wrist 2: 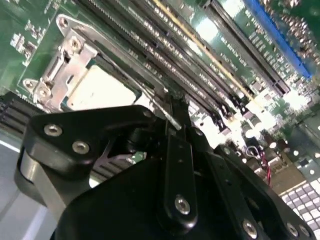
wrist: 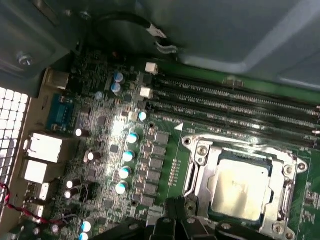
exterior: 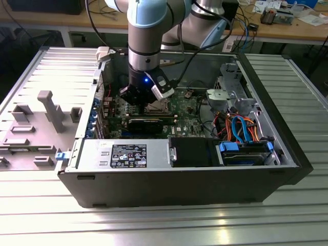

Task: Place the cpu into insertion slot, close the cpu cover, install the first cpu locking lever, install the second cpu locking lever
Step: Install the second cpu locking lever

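The cpu (wrist: 239, 189), a dull silver square, lies in the insertion slot (wrist: 215, 212) on the green motherboard. The cpu cover (wrist: 280, 165), a silvery frame, lies flat around it, and the chip shows through its window. In the second wrist view the cpu (wrist 2: 102, 90) and the cpu cover (wrist 2: 65, 70) sit just beyond my black gripper (wrist 2: 172, 102). Its fingers are shut together, with the tips at the socket's edge by a thin metal lever rod (wrist 2: 161, 106). In the exterior view the gripper (exterior: 148, 105) hangs low over the socket inside the open case.
Long black memory slots (wrist: 235, 100) run alongside the socket. Capacitors (wrist: 127, 157) and rear ports (wrist: 42, 150) stand on its other side. The case (exterior: 169, 189) holds a power supply (exterior: 128, 154), a drive cage (exterior: 228, 89) and cable bundles (exterior: 241, 128).
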